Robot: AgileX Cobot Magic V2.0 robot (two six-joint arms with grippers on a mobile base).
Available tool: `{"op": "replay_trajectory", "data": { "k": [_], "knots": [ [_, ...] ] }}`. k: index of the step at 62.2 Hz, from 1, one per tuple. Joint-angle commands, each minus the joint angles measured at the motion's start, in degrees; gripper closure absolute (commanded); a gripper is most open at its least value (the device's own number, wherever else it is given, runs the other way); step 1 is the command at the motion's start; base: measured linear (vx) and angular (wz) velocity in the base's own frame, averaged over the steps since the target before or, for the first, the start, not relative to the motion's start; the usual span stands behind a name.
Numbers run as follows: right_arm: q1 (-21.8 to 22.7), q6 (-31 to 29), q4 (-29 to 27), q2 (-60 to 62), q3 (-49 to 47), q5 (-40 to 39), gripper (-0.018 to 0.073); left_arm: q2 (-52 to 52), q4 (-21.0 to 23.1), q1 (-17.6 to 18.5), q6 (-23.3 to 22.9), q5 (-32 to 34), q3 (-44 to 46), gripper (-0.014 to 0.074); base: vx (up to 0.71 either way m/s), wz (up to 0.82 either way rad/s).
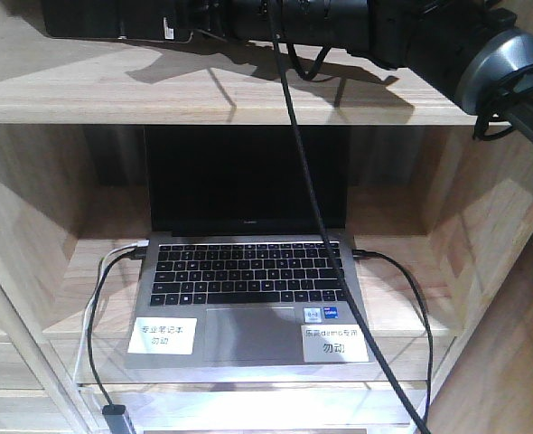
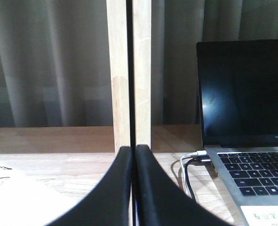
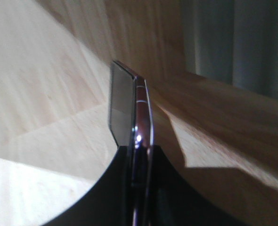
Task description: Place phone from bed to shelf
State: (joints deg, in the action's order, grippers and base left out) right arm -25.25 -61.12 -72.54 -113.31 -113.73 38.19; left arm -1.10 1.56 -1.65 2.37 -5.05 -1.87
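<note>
The phone [image 3: 129, 108] shows in the right wrist view as a thin dark slab seen edge-on, with a pinkish metallic rim. My right gripper [image 3: 140, 149] is shut on its lower end and holds it just above a pale plank of the shelf [image 3: 44, 84]. In the left wrist view my left gripper [image 2: 133, 149] is shut with nothing between its fingers, and it faces an upright post of the shelf [image 2: 141, 70]. In the front view a black arm [image 1: 294, 23] reaches over the top plank of the shelf [image 1: 68, 81]. The bed is out of view.
An open silver laptop [image 1: 248, 289] with black keys stands on the middle plank, and it also shows as the laptop [image 2: 247, 94] to the right of my left gripper. A black cable [image 1: 339, 271] hangs across it. White and black cables [image 2: 188, 160] plug into its side. White paper [image 2: 16, 197] lies at lower left.
</note>
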Motion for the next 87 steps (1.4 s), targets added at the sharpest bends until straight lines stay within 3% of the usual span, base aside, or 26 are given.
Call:
{"op": "replay_trajectory", "data": {
  "k": [1,12,29,40,55,68,77,87],
  "knots": [
    [0.2,-0.8,-2.2,2.8,-1.8,-1.5,0.0496,-0.3,0.6,0.2,-0.5,4.1,1.4,0.0595,0.00,0.00],
    [0.2,-0.8,-2.1,2.8,-1.7,-1.8,0.0349,-0.3,0.6,0.2,-0.5,4.1,1.4,0.0595,0.00,0.00],
    [0.2,-0.8,-1.2,2.9,-1.7,-3.7,-0.0055,-0.3,0.6,0.2,-0.5,4.1,1.4,0.0595,0.00,0.00],
    [0.2,-0.8,0.8,3.4,-1.7,-3.6,-0.0163,-0.3,0.6,0.2,-0.5,4.1,1.4,0.0595,0.00,0.00],
    [0.2,-0.4,2.3,4.9,-1.7,-2.4,-0.0125,-0.3,0.6,0.2,-0.5,4.1,1.4,0.0595,0.00,0.00],
    [0.2,3.6,4.9,7.2,-1.7,0.7,-0.0008,-0.3,0.6,0.2,-0.5,4.1,1.4,0.0595,0.00,0.00],
    [0.2,8.0,10.2,8.9,-1.7,4.7,0.0167,-0.3,0.6,0.2,-0.5,4.1,1.4,0.0595,0.00,0.00],
    [0.3,13.4,16.6,10.5,-1.7,8.4,0.0485,-0.3,0.6,0.2,-0.5,4.1,1.4,0.0595,0.00,0.00]
  ]
}}
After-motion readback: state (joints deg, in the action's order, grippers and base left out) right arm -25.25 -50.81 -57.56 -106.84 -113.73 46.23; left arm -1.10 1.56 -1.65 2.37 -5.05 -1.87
